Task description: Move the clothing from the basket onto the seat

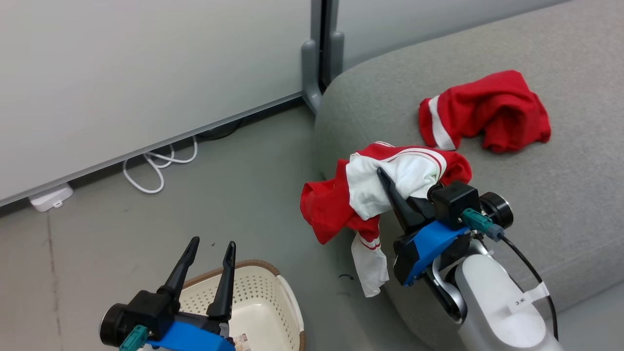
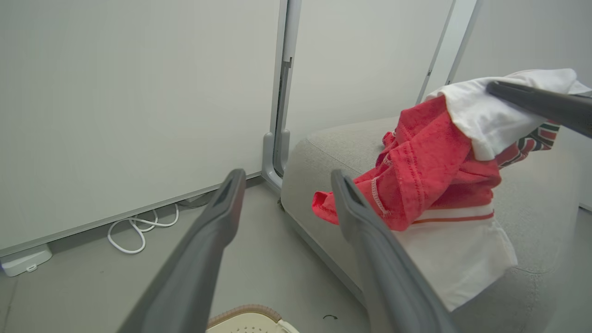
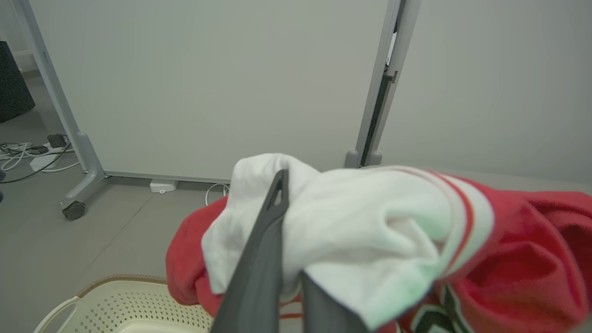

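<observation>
One garment [image 1: 326, 204], clamped in the right claw [image 1: 382, 174], overhangs the seat [image 1: 560, 195] edge and may slip to the floor [image 1: 243, 195]; the left claw [image 1: 213, 242] gapes empty.

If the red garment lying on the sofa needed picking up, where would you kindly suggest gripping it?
Probably its humped middle, from straight above: the red garment lies crumpled on the sofa, bunched high at its centre, while its striped edge lies flat.

Pale partition panels [image 1: 146, 73] stood upper left, grey post foot [image 1: 310, 73] at their join. White cable [image 1: 158, 168] looped on grey floor [image 1: 97, 243] beneath; small white box [image 1: 50, 197] at left edge.
</observation>
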Motion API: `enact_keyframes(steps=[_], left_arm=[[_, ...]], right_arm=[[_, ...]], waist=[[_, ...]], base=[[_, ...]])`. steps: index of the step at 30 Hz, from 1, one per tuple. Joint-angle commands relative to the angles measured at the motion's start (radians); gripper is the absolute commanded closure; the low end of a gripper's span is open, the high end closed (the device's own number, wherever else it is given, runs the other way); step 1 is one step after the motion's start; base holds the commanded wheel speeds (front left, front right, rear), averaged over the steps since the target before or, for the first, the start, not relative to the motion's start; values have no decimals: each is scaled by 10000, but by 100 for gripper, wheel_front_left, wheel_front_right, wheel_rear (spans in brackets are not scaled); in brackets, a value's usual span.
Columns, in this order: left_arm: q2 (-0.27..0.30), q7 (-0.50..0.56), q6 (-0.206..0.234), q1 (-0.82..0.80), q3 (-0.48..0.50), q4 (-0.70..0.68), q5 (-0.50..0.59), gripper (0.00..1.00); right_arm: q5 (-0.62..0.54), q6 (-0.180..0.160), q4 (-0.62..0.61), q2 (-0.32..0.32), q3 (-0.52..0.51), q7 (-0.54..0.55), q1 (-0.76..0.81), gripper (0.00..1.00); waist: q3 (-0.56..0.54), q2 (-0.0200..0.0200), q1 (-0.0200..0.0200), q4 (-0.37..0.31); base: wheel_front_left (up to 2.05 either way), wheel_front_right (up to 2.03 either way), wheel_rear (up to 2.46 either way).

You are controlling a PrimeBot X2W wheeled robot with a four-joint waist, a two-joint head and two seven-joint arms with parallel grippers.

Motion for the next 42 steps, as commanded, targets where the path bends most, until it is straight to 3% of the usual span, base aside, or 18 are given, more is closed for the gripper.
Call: enact_keyframes(steps=[1, 11, 20, 29, 34, 39, 42], left_arm=[[63, -26, -63, -157, -26, 13, -18, 0], [244, -24, -44, -328, -203, 55, -46, 0], [249, -26, -45, -448, -308, 96, -29, 0], [324, -26, -45, -627, -453, 47, -92, 0], [470, -26, -45, -931, -659, -64, -42, 0], [724, -26, -46, -1437, -946, -273, -72, 0], [944, -26, -46, -1993, -1233, -630, 34, 0]], right_arm=[[60, 5, -68, -12, -42, -38, 112, 100], [202, 5, -241, -8, -89, -104, 287, 100], [326, 5, -358, -7, -214, -122, 368, 100], [585, 5, -405, -7, -676, 113, -540, 100], [655, 5, -235, -53, -1650, 268, -1973, 100], [935, 5, 124, -717, -2785, 444, -3789, 100], [1185, 5, 536, -1479, -3933, 553, -5079, 100]], waist=[[69, 0, 0, -445], [224, 0, 0, -1671], [352, 0, 0, -1939], [723, 0, 0, -1521], [1401, 0, 0, -1086], [2344, 0, 0, -496], [3349, 0, 0, 51]], base=[[0, 0, 0], [0, 0, 0], [0, 0, 0], [0, 0, 0], [0, 0, 0], [0, 0, 0], [0, 0, 0]])
